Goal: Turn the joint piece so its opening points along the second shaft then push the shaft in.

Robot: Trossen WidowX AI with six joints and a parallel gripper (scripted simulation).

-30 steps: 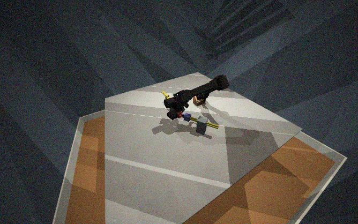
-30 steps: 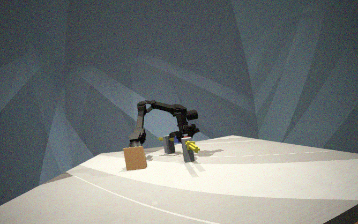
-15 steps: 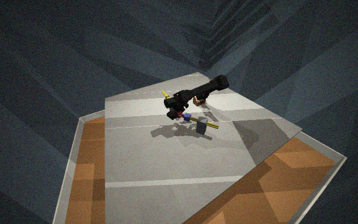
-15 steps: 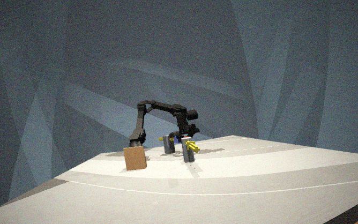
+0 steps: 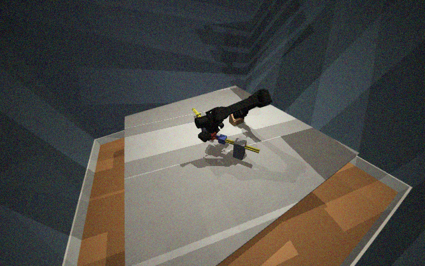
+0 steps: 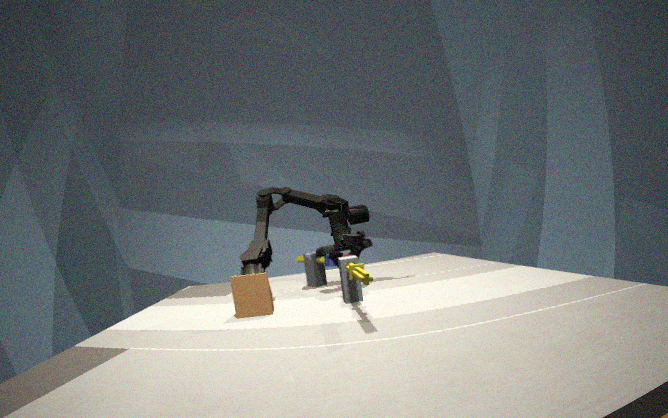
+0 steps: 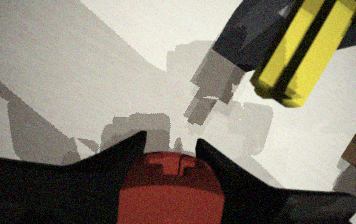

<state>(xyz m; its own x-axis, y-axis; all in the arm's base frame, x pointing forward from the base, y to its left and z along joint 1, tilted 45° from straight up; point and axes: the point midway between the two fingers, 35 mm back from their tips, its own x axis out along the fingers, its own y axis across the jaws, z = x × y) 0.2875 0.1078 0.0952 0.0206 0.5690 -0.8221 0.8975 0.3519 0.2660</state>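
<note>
A small brown box (image 6: 252,295) sits on the big table (image 6: 450,350). The table is pale, with light and dark bands across it. Thin white lines curve over the table. Past the table's edges lies an orange-brown floor (image 5: 350,207). Blue-grey walls (image 6: 150,100) stand behind the table.

The desk (image 5: 191,197) has a matt, pale grey top, smooth apart from thin white lines, with strips along its sides that look like orange-brown wood. The hand (image 7: 171,145) is matt black, like hard plastic, and the red joint piece (image 7: 172,192) clamped between its fingers is dull and smooth, with no shine. The yellow shaft (image 7: 300,47) looks like flat-painted plastic with a dark groove along it. The tan box (image 6: 252,294) resembles plain cardboard.
</note>
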